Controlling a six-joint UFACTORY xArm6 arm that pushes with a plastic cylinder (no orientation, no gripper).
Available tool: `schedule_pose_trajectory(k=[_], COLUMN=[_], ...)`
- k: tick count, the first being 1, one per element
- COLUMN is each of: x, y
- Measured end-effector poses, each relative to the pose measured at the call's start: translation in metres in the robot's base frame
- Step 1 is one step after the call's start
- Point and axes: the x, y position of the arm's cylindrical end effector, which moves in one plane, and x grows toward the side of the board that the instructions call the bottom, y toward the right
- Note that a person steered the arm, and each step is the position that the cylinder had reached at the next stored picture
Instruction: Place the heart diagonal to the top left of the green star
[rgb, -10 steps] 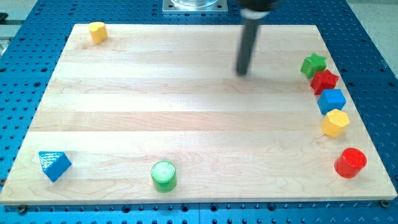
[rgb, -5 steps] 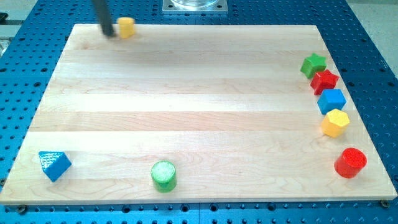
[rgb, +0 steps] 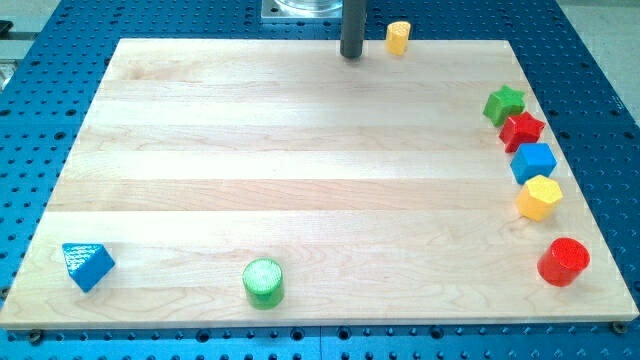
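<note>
The yellow heart (rgb: 398, 37) sits at the board's top edge, right of centre. My tip (rgb: 350, 55) stands just to its left, a small gap apart. The green star (rgb: 504, 104) lies at the view's right edge of the board, well to the right of and below the heart.
Below the green star runs a column: a red star (rgb: 522, 130), a blue cube (rgb: 533, 162), a yellow hexagon (rgb: 539, 197) and a red cylinder (rgb: 564, 261). A green cylinder (rgb: 263, 281) and a blue triangle (rgb: 87, 265) lie near the bottom edge. The wooden board (rgb: 300, 180) rests on a blue perforated table.
My tip swept from the middle right to the top left, then pushed the yellow heart along the top edge to the right of centre.
</note>
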Motion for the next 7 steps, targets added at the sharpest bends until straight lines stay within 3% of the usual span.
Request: schedule_pose_trajectory(k=[2,3,5,6,7], x=[-0.001,-0.002,0.053,0.002,-0.001], y=[0.0,0.059,0.194,0.207,0.182])
